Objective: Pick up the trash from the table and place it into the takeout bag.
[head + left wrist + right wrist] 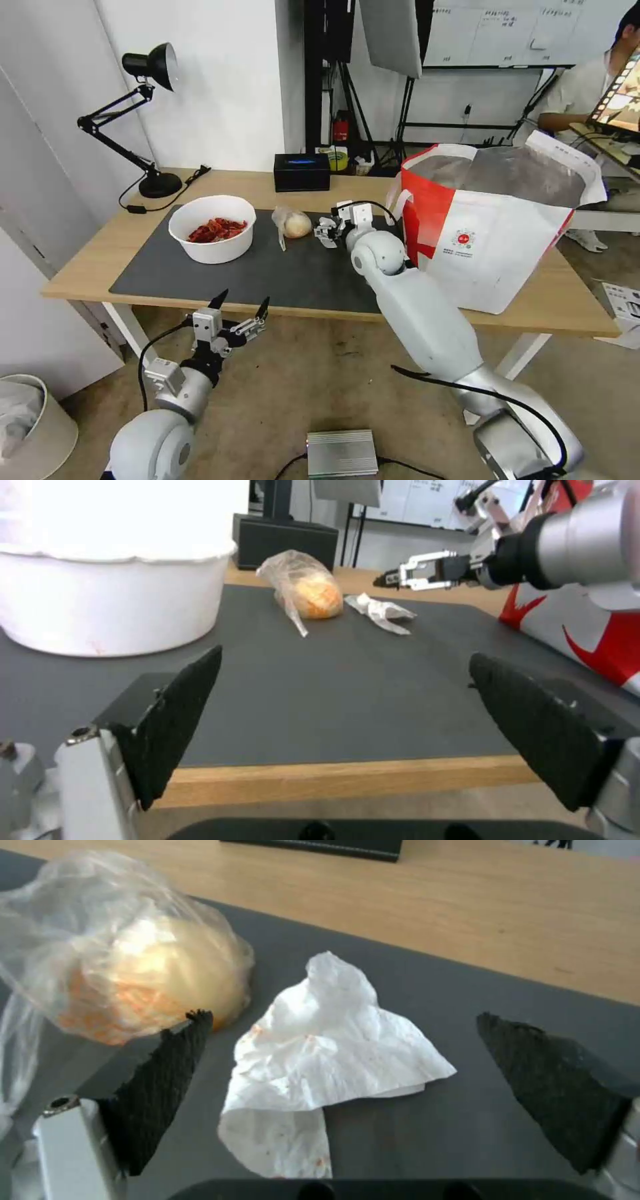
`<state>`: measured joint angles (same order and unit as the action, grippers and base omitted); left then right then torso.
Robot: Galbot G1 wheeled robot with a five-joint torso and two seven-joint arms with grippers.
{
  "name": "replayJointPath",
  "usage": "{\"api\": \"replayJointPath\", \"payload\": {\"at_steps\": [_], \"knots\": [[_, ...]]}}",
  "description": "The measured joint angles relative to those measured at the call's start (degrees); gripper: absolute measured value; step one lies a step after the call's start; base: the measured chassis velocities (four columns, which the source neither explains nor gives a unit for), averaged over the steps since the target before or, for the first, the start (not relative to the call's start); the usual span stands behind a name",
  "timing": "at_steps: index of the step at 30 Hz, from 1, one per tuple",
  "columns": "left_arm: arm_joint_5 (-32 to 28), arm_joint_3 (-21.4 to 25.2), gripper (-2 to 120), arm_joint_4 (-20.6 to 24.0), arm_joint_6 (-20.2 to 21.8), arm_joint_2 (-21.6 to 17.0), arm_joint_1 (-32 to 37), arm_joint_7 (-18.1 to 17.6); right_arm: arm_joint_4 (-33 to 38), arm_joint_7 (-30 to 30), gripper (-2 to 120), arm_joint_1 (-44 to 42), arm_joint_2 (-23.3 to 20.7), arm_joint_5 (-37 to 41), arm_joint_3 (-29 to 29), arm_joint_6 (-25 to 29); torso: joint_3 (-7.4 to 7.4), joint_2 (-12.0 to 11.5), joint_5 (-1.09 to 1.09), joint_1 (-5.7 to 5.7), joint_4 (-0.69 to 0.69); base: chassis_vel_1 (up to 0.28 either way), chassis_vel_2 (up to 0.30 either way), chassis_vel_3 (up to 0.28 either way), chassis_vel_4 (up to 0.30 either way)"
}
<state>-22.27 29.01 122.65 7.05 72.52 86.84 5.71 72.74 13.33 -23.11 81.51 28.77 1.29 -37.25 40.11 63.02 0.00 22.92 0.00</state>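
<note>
On the dark grey mat (280, 273) of the table (100, 260) lies the trash: a white bowl of red scraps (212, 229), a clear bag with a tan bun (293, 223) and a crumpled white tissue (327, 1055). My right gripper (345, 1016) hangs open just over the tissue, one finger on each side, its left pad (167, 1080) close to the bun bag (133, 975). The takeout bag (493, 227) stands open at the table's right. My left gripper (240, 308) is open and empty, low in front of the table's front edge.
A black desk lamp (143, 113) stands at the back left and a black box (301, 172) at the back middle. A white bin (27, 427) and a silver box (341, 453) are on the floor. A person sits at a desk far right.
</note>
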Motion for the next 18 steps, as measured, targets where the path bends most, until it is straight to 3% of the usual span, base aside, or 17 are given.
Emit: {"api": "replayJointPath", "payload": {"at_steps": [18], "knots": [[0.0, 0.2, 100, 0.0, -0.7, 0.2, 0.4, 0.1, -6.6, -3.9, 100, 2.6, 1.4, -0.3, -0.6, 0.4, 0.0, 0.0, 0.0, 0.0, 0.0, 0.0, 0.0, 0.0, 0.0]]}}
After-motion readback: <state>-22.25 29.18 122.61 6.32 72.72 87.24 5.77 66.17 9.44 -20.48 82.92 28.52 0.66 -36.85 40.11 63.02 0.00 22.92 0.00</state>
